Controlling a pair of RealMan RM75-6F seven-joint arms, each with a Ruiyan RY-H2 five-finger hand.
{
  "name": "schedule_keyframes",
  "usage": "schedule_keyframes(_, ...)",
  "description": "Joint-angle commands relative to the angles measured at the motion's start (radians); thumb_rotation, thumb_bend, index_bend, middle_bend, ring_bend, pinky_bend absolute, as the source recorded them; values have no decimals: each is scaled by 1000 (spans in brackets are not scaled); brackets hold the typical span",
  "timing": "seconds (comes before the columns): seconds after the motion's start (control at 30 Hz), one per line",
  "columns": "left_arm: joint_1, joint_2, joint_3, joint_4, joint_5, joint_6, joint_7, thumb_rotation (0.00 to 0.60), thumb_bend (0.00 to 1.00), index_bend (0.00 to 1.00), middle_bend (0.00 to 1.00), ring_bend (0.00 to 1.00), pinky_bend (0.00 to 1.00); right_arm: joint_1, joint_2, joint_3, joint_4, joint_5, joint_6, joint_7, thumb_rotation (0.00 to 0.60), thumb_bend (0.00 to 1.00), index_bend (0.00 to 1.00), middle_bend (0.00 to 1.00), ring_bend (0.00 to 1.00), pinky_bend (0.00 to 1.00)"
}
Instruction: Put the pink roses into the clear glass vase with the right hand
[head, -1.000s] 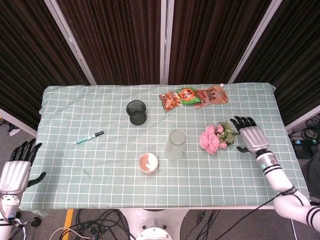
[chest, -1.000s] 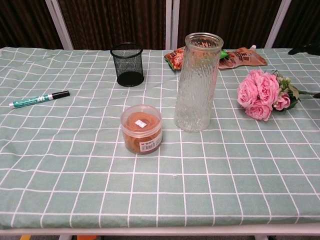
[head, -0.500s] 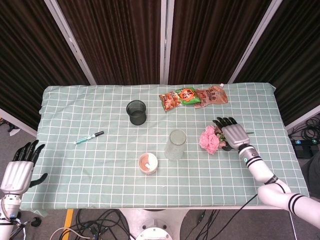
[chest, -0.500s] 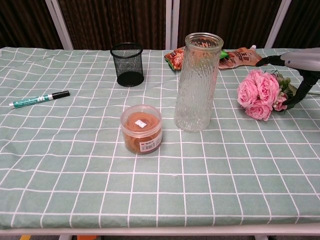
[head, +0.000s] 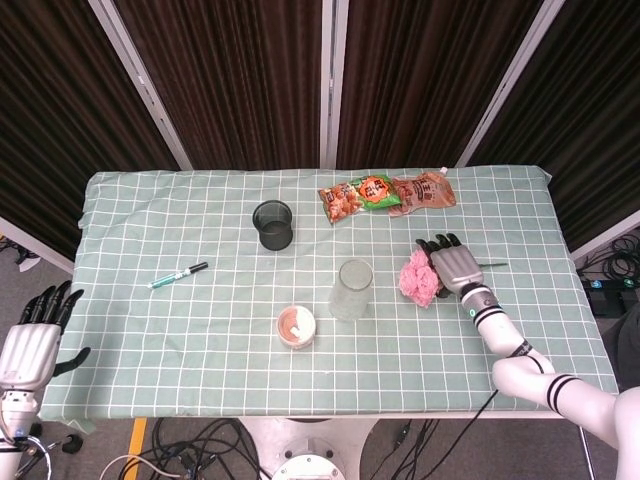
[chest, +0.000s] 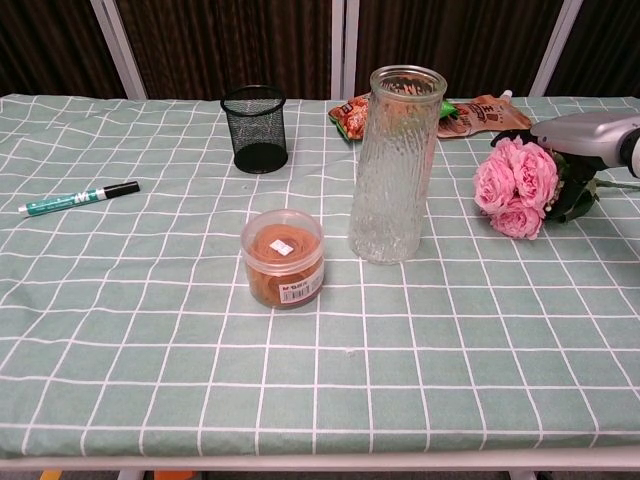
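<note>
right hand over roses, grip unclear. blooms look light, soft, crushable; pinch stems on their right. vase may tip.

bright, even light, sharp focus

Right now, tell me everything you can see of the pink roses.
The pink roses are a small bunch of full blooms, likely artificial, with dark green leaves and a thin stem pointing right. They lie on their side on the green checked tablecloth, right of the clear glass vase and apart from it, not yet in it. The right hand lies over the leafy end, fingers draped on it; whether it grips yet is unclear.
</note>
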Motion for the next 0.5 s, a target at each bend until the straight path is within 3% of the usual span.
schedule_keyframes(0.03, 2, 0, 1, 4, -1, -1, -6, 600, 190, 112, 8, 0, 123, -6, -15, -6, 19, -21, 27, 10, 600, 154, 285, 332, 193, 162)
schedule_keyframes(0.27, 4, -3, 2, 13, -9, -9, -10, 600, 190, 118, 8, 0, 124, -11, 0, -15, 11, -10, 27, 4, 600, 194, 530, 447, 296, 316)
schedule_keyframes(0.5, 3, 1, -1, 4, -13, -11, -5, 600, 190, 127, 8, 0, 124, -28, 94, 18, -108, -32, 104, 34, 600, 197, 559, 471, 322, 349)
